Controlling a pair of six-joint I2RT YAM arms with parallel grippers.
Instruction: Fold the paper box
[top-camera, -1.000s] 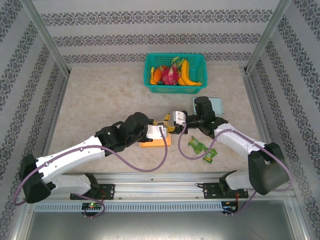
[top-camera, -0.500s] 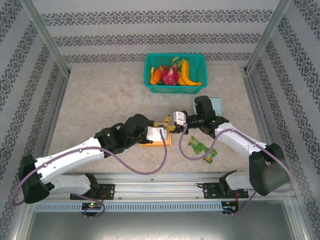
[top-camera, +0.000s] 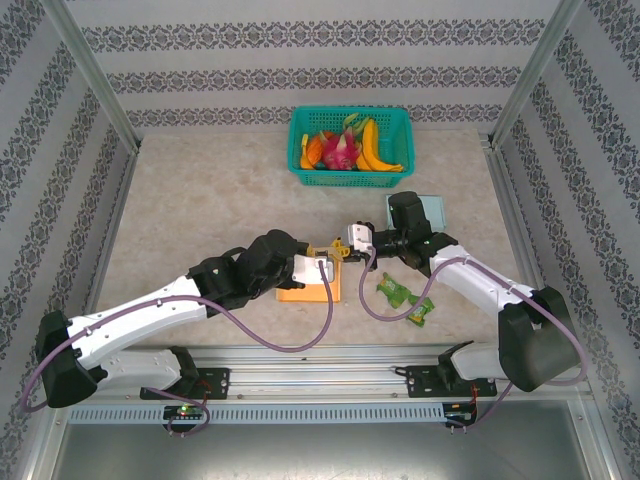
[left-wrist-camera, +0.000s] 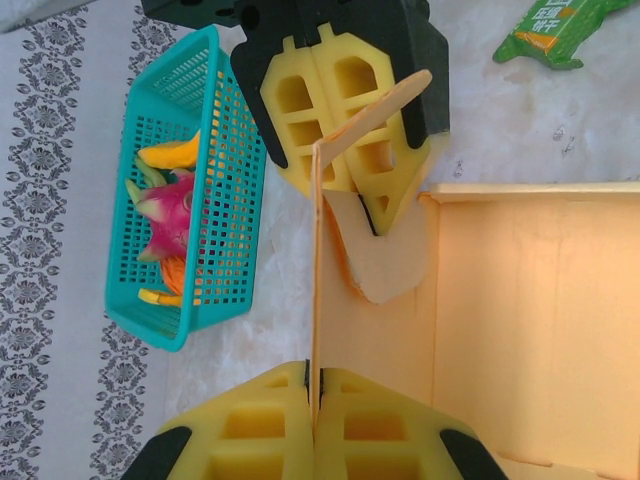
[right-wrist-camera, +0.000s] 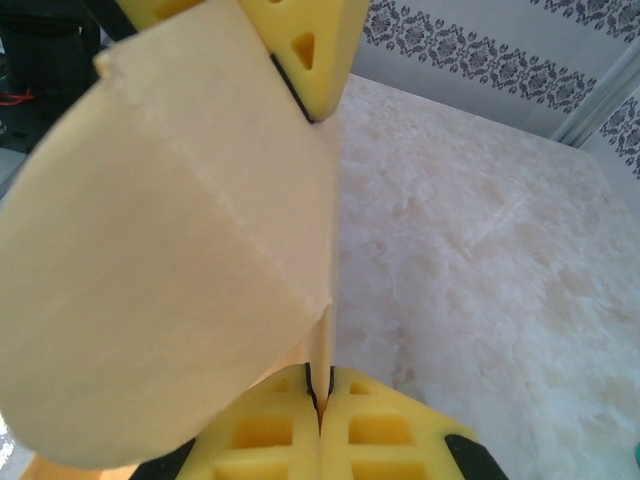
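On the table (top-camera: 200, 200), I see a teal basket (top-camera: 350, 181) at the far edge holding bananas (top-camera: 372, 148) and a dragon fruit (top-camera: 340, 150). The paper box (left-wrist-camera: 520, 320) lies open near the front edge, with bare tabletop to its left. My left gripper (left-wrist-camera: 313, 375) and right gripper (right-wrist-camera: 322, 385) both pinch its raised side wall.

A lab test booth: aluminium posts (top-camera: 92, 75), patterned wall panels (top-camera: 300, 60).

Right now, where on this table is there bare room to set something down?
Widest bare patch: the table's left half, bordered by the left wall, the teal basket and the left arm. A smaller strip lies between basket and right wall. Crowded mid-table, where left tool and right tool pinch the paper box, snack packets beside.
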